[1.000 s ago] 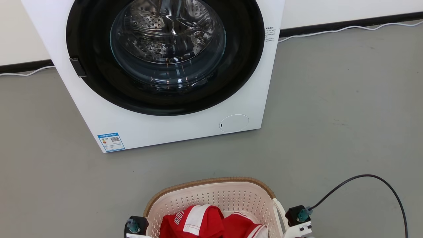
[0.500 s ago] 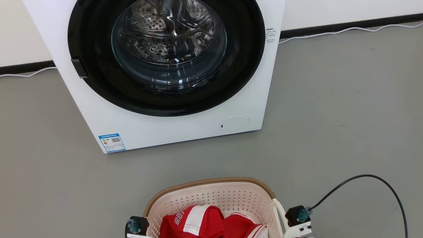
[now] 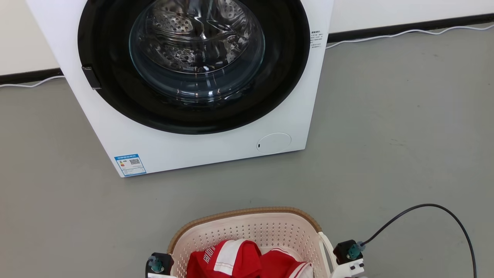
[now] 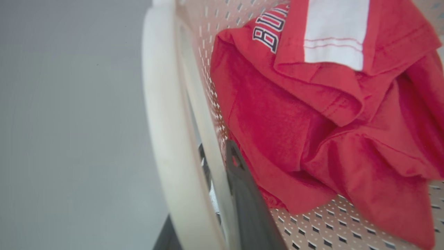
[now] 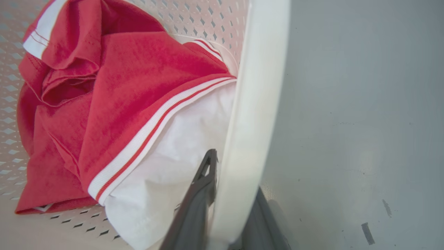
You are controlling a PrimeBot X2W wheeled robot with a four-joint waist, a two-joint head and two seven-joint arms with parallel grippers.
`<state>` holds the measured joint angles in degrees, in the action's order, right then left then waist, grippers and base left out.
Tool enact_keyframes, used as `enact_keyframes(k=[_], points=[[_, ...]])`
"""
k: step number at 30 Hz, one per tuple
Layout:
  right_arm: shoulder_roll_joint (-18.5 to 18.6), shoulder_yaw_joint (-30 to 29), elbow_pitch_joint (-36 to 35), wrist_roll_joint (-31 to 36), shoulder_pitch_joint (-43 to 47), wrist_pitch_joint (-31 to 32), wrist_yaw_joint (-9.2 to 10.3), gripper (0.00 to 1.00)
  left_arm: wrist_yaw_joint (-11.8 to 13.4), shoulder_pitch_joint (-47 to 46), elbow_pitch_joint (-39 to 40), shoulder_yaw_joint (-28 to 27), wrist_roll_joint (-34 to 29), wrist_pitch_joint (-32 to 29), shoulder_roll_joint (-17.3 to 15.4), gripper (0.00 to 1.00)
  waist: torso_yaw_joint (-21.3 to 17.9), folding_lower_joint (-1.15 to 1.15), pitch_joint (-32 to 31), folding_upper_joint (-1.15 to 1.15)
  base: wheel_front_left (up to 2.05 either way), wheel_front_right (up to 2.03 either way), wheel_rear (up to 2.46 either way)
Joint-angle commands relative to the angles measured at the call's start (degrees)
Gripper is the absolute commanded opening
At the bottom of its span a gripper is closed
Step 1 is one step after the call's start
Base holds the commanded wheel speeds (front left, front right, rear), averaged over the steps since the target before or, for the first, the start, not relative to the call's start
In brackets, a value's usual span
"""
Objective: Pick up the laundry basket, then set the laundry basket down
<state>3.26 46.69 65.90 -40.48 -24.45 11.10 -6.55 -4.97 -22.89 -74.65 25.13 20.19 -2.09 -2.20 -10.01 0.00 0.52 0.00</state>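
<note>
On the grey floor (image 3: 386, 135) stands a white washing machine (image 3: 193, 150). Nearer the robot, well apart from it, is the laundry basket (image 3: 247, 211) holding a red shirt (image 3: 231, 258). The left hand (image 4: 216, 166) and right hand (image 5: 236, 180) each clamp a white side handle (image 4: 163, 104), one finger inside and one outside.

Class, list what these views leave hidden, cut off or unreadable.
- Head view: near half of the laundry basket, cut off by the bottom edge.
- Head view: blue label on the washing machine, too small to read.
- Left wrist view: lettering on the red shirt, cut by a fold.
- All views: whether the basket's underside touches the floor, hidden by its walls.
</note>
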Motion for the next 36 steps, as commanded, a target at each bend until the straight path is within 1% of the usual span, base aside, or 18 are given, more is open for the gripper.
enact_keyframes(k=[1, 21, 28, 36], points=[[-0.4, 1.1, -1.3, 0.0, -1.0, -1.1, -0.94, 0.0, -0.2, -1.9, 0.7, -0.4, -0.5, 0.1, -1.0, 0.0, 0.0, 0.0, 0.1, 0.0, 0.0, 0.0, 0.0], [-0.4, 1.5, -1.9, -0.7, -1.4, -2.1, -0.94, 0.0, 0.2, -2.8, 0.7, 1.1, 0.1, 0.1, -1.5, 0.0, 0.5, 0.0, 1.9, 0.0, 0.0, 0.0, 0.0], [-0.4, 1.1, -2.2, -0.7, -3.1, -4.3, -0.94, 0.0, 0.2, -4.8, 0.7, 1.5, 0.3, 0.3, -2.2, 0.0, 1.2, 0.0, 5.0, 0.0, 0.0, 0.0, 0.0], [-0.4, 0.5, -1.9, -0.6, -5.6, -7.1, -0.94, 0.0, 0.7, -8.1, 0.7, 2.1, 0.1, 1.2, -3.6, 0.0, 2.6, 0.0, 9.9, 0.0, 0.0, 0.0, 0.0]])
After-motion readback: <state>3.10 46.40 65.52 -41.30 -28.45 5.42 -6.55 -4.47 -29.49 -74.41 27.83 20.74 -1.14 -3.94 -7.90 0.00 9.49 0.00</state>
